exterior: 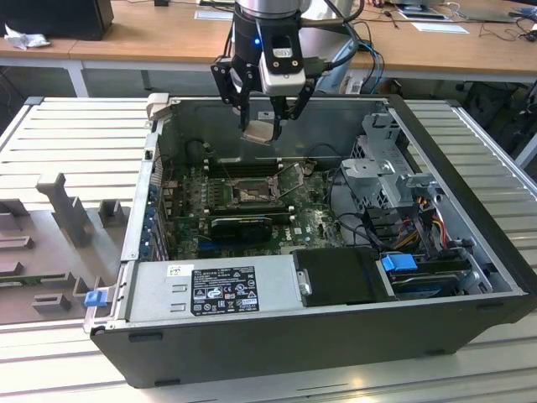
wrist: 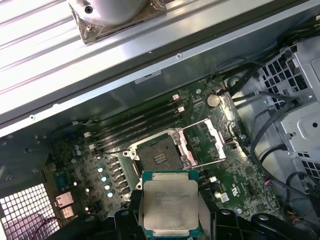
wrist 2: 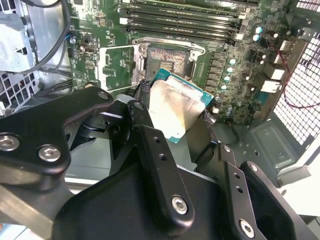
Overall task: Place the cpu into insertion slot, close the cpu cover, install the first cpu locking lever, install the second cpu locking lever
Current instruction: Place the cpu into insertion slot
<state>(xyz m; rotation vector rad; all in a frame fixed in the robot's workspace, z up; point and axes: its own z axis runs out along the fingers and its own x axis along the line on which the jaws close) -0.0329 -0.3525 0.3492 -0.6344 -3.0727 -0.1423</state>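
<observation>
Jaws of the gripper point(exterior: 265, 124) squeeze the cpu point(wrist: 170, 207) by its sides, up above the slot point(wrist: 161, 157). It is a flat square, shiny and pale on top, green at the edges. The cover point(wrist: 207, 142) lies flipped open beside the slot.

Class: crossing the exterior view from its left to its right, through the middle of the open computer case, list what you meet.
Grey moulded tray → insertion slot → metal drive cage
</observation>
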